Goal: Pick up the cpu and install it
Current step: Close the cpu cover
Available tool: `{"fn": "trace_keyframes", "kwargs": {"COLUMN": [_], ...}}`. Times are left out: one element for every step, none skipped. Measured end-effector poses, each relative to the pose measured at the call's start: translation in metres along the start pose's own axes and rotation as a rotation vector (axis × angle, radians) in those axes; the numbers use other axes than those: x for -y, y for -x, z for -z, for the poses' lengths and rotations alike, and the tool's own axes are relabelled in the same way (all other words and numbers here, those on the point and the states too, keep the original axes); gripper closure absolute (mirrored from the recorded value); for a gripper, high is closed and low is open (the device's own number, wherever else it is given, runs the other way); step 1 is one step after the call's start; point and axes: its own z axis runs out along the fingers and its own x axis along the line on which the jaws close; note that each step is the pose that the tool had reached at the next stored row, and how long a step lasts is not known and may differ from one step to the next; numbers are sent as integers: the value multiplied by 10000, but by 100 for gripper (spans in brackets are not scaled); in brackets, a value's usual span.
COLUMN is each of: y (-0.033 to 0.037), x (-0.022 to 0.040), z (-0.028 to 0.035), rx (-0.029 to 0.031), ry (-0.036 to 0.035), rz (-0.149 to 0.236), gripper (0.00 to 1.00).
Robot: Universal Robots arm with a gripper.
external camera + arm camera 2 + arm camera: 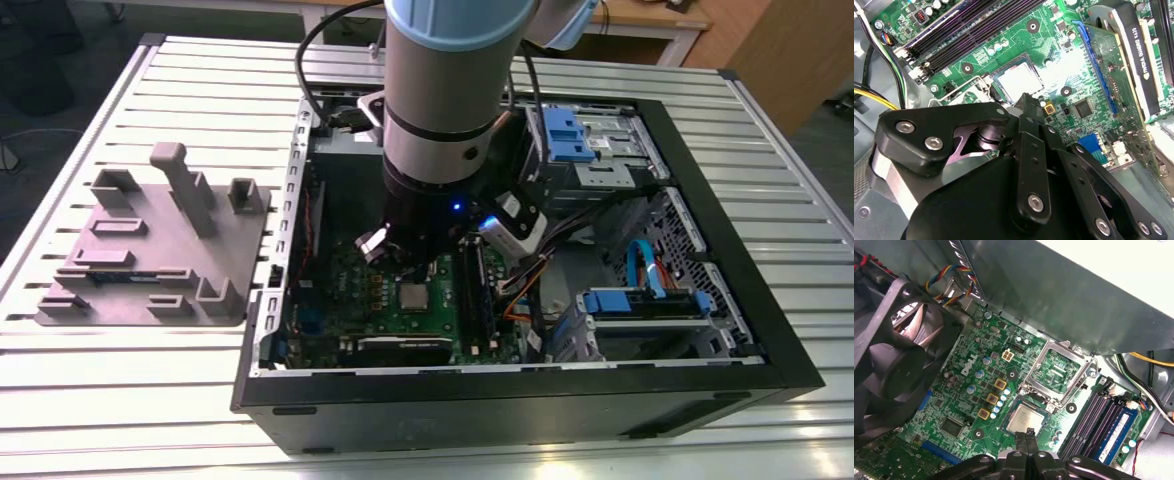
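The cpu (1026,419) lies flat in its socket on the green motherboard (961,390), silver top up; it is the pale square (415,294) in the exterior view and glares bright (1016,80) in the second wrist view. The socket's metal load plate (1056,371) stands hinged open beside it. My gripper (1029,434) hovers just over the chip's edge, its two black fingers pressed together and holding nothing. The same fingertips (1026,102) reach toward the socket in the second wrist view. The arm (434,120) reaches down into the open computer case (534,390).
A black case fan (894,365) stands close beside the socket. Memory slots (1099,420) and a graphics card (1134,55) flank the board. Blue drive bays (567,135) and cables (641,265) fill the case's right. A grey parts fixture (147,250) sits on the table.
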Motion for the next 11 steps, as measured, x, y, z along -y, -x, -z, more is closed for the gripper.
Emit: {"fn": "trace_keyframes", "kwargs": {"y": [0,0,0,0,0,0,0,0,0,3,9], "x": [0,0,0,0,0,0,0,0,1,2,5], "z": [0,0,0,0,-1,-2,-3,-3,-3,-5,-5], "rx": [-3,-5,-9,-12,-16,-19,-22,-26,-18,50,149], "ry": [0,1,0,-1,-1,-1,-2,-2,15,117,267], "rz": [139,310,489,668,844,1038,1220,1398,1524,1581,1604], "gripper": [90,90,90,90,90,90,90,90,90,90,90]}}
